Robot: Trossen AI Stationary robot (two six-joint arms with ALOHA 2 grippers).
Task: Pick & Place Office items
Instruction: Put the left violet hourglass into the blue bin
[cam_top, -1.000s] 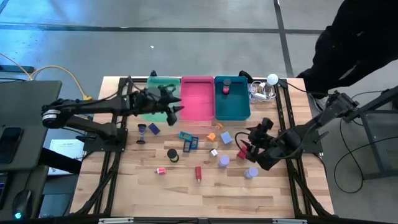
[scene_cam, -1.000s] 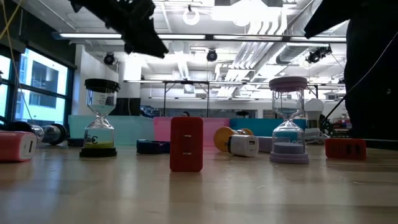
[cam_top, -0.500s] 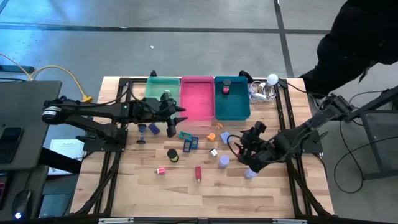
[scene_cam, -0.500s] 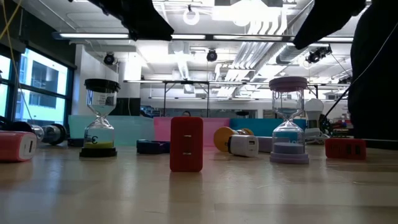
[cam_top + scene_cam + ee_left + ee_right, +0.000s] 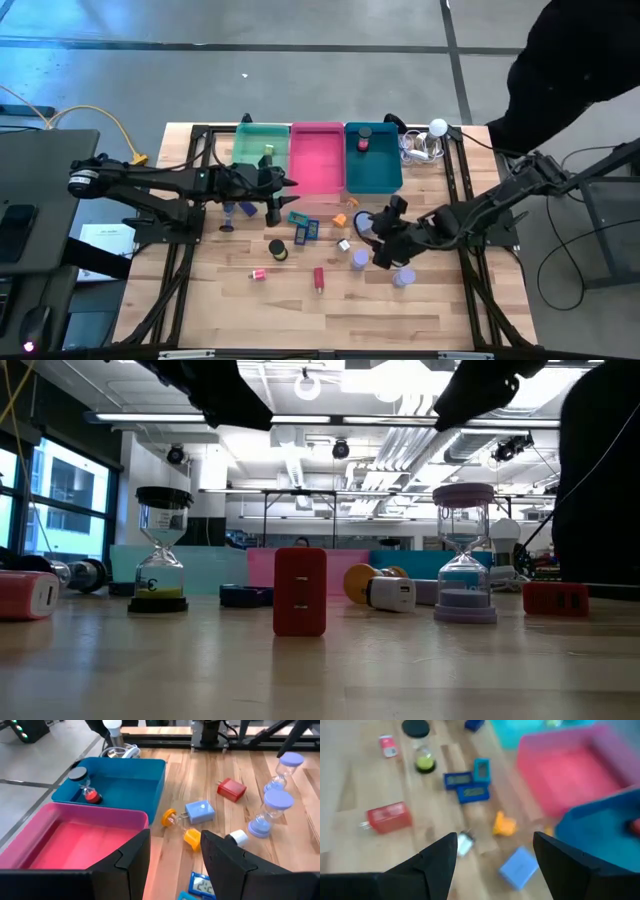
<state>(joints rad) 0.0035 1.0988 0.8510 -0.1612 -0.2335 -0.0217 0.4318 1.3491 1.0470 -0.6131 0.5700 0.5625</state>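
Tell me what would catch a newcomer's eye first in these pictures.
Probably the three bright trays in a row at the table's far edge: green tray, pink tray and teal tray. Next, the left gripper and right gripper, both open, reaching over small items scattered mid-table.

The near strip of the table (image 5: 300,310) at 6 o'clock carries no items and permits free passage. The central band is crowded: the red block (image 5: 319,278), blue timers (image 5: 305,228) and two lavender hourglasses (image 5: 359,259) stand close together. At 12 o'clock, the green tray (image 5: 250,150), pink tray (image 5: 317,160) and teal tray (image 5: 373,160) form a continuous wall.
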